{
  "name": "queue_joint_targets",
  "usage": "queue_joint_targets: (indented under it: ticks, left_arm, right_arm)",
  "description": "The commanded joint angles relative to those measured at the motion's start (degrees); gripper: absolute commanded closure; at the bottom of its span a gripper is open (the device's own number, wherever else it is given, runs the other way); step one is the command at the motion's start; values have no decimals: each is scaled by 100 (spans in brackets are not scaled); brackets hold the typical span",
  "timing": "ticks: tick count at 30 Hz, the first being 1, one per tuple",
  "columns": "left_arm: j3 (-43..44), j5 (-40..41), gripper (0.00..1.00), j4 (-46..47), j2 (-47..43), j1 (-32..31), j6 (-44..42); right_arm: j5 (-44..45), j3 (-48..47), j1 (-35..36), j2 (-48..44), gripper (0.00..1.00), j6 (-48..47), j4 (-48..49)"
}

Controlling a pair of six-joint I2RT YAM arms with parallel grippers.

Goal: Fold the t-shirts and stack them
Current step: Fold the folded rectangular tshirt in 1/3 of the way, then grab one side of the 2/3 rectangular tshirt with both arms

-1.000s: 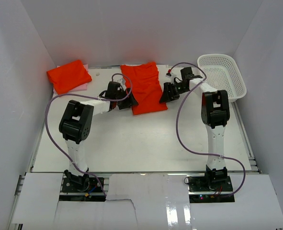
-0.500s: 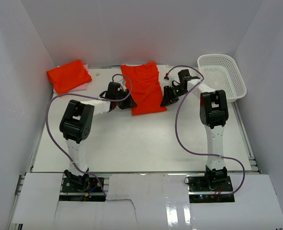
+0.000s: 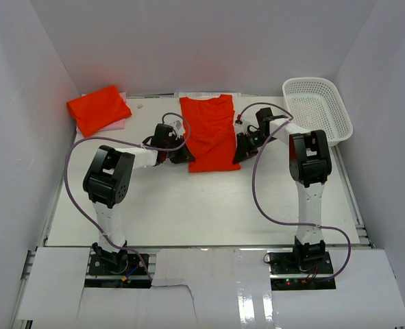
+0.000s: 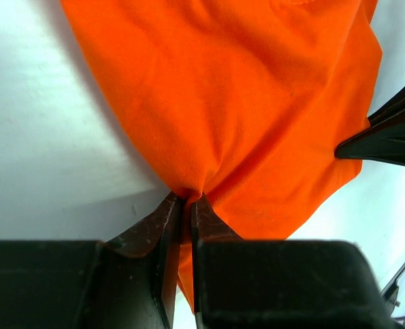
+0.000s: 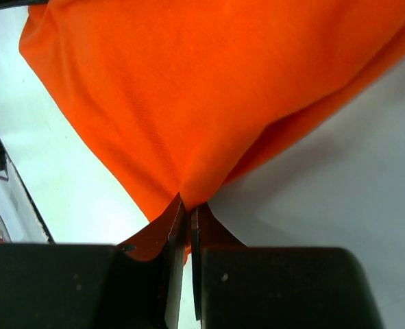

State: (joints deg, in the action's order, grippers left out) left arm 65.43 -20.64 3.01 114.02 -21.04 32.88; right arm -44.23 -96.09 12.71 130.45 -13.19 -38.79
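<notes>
An orange t-shirt (image 3: 209, 132) lies folded lengthwise at the back middle of the white table (image 3: 188, 205). My left gripper (image 3: 182, 155) is shut on the shirt's near left corner, where the orange t-shirt (image 4: 243, 103) bunches between the fingers (image 4: 162, 218). My right gripper (image 3: 240, 151) is shut on the near right corner, with the orange t-shirt (image 5: 209, 89) pinched into the tips (image 5: 209, 226). A folded orange t-shirt (image 3: 98, 107) rests on a folded pink one (image 3: 120, 123) at the back left.
A white plastic basket (image 3: 318, 108) stands at the back right. White walls close in the table on three sides. Purple cables loop from both arms over the table.
Both grippers have closed onto the shirt's near corners. The shirt has straightened and shifted slightly right, and the right gripper moved in toward its edge.
</notes>
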Motion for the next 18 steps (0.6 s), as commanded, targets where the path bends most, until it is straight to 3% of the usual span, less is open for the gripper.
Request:
queue_joint_targets:
  ticks: [1,8,18]
  left_arm:
    - [-232,34,80,-387,-433,-93,-159]
    - [-838,236,80,-634,-986,-243,-186]
    - [-2165,544,80,-670,-2478,-621,139]
  right_arm:
    - [177,467,-5,-406,92,-403,-454]
    - [266,1803,-5,-1152,92,-825,-402]
    - [20,3772,3,-2577,92,-993,204]
